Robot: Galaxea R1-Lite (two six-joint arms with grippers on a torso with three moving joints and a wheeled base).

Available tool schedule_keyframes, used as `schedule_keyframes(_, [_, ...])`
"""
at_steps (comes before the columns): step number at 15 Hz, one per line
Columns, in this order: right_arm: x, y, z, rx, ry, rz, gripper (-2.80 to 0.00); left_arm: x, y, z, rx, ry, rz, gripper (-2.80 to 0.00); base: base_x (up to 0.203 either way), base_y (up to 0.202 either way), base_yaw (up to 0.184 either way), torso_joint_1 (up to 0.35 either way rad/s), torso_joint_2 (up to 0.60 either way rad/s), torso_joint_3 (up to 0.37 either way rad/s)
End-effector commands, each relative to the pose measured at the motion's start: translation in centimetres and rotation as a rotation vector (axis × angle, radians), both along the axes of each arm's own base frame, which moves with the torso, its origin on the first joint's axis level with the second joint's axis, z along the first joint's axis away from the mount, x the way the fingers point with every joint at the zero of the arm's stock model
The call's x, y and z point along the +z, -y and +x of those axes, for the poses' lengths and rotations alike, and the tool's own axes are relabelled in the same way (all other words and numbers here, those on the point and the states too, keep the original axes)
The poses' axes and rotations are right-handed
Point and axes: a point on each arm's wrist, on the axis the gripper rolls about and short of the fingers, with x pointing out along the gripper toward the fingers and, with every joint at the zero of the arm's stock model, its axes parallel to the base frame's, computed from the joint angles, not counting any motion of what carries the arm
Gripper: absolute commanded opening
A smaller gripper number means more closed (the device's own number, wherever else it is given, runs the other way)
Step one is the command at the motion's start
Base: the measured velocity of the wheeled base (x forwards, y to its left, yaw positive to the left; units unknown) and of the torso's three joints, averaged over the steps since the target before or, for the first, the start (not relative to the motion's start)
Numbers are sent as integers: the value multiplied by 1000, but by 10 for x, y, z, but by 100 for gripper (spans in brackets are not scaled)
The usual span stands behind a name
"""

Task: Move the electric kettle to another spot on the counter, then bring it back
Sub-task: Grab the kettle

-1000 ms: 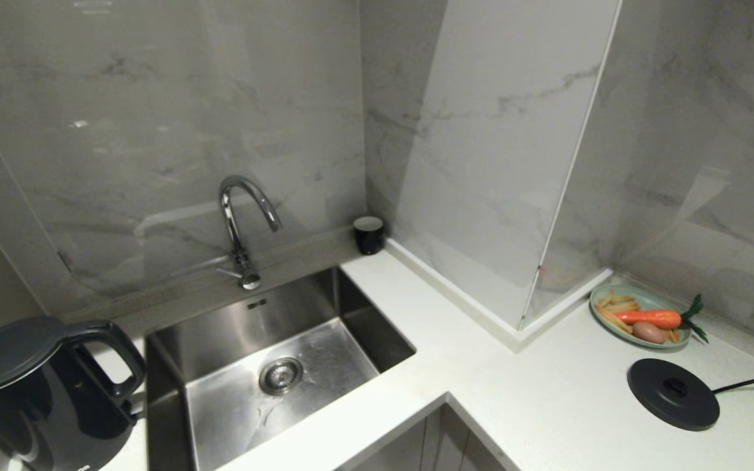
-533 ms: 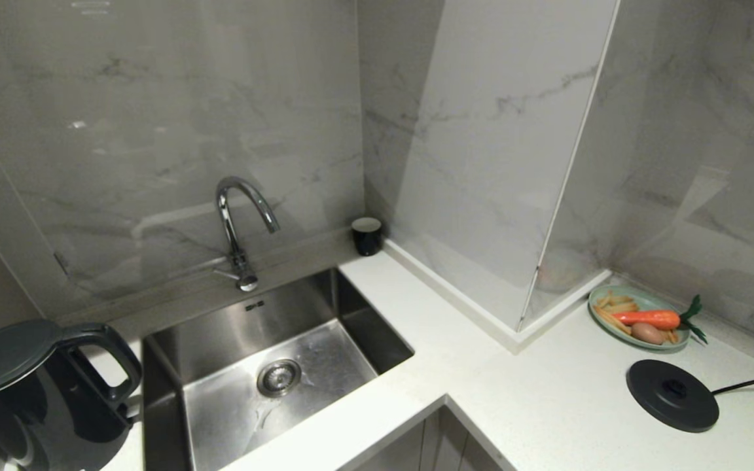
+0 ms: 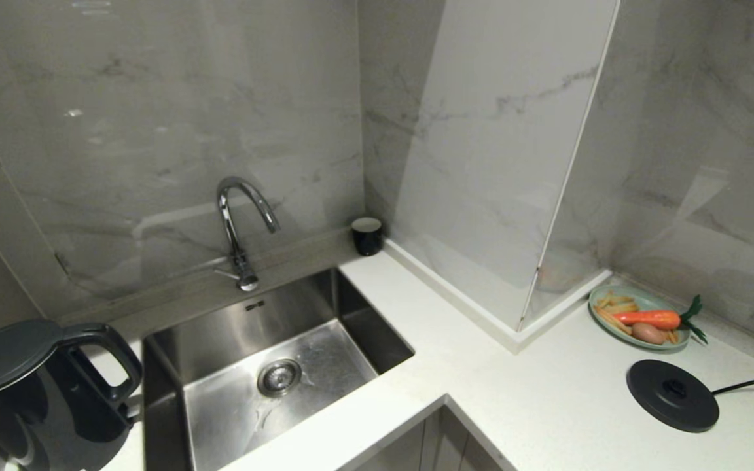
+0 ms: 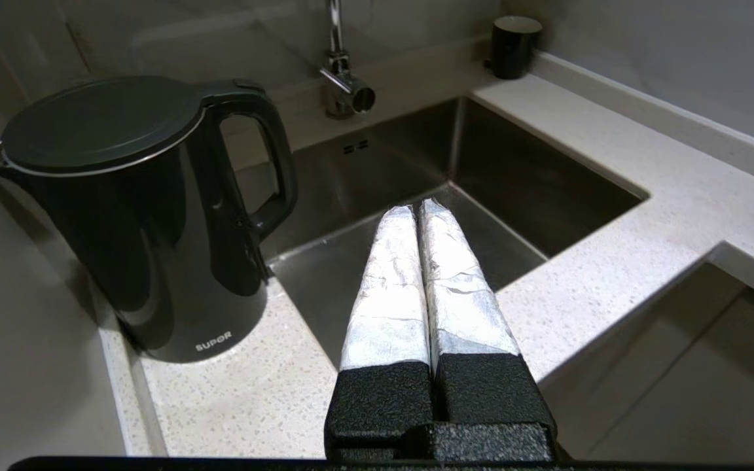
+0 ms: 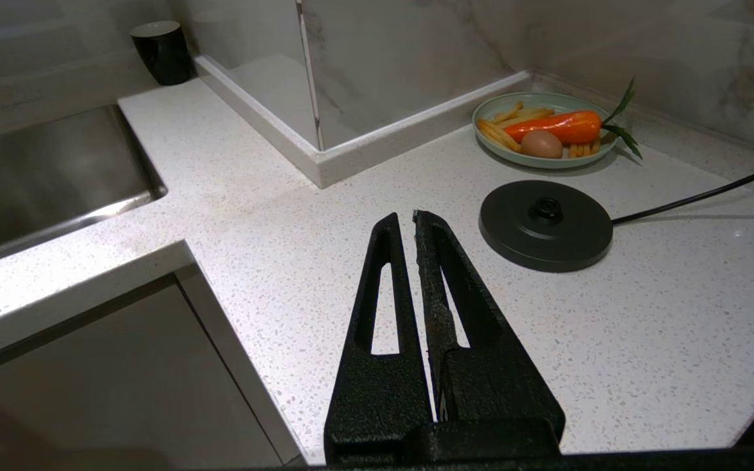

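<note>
The left gripper is pressed shut on nothing, and the electric kettle stands just beside and ahead of its jaws on the counter — untouched, so the move hasn't begun. Since a second ago the head view has shifted slightly — camera motion; the kettle itself hasn't moved. The right gripper is also closed and empty.

You'll see the electric kettle, glossy black with a flat grey lid shut, standing upright on the white speckled worktop at its far left end, handle facing right.
</note>
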Motion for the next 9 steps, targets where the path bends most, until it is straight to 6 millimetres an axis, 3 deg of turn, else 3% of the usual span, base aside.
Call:
schedule_keyframes(1, [0, 0, 0, 0, -1, 0, -280, 22, 1, 21, -35, -123, -2, -280, 0, 0, 0, 0, 0, 0])
schedule_keyframes(6, [0, 0, 0, 0, -1, 0, -280, 50, 1, 85, -33, -252, -2, -280, 0, 0, 0, 0, 0, 0])
schedule_keyframes(9, [0, 0, 0, 0, -1, 0, -280, 44, 0, 126, 27, -375, 0, -280, 0, 0, 0, 0, 0, 0])
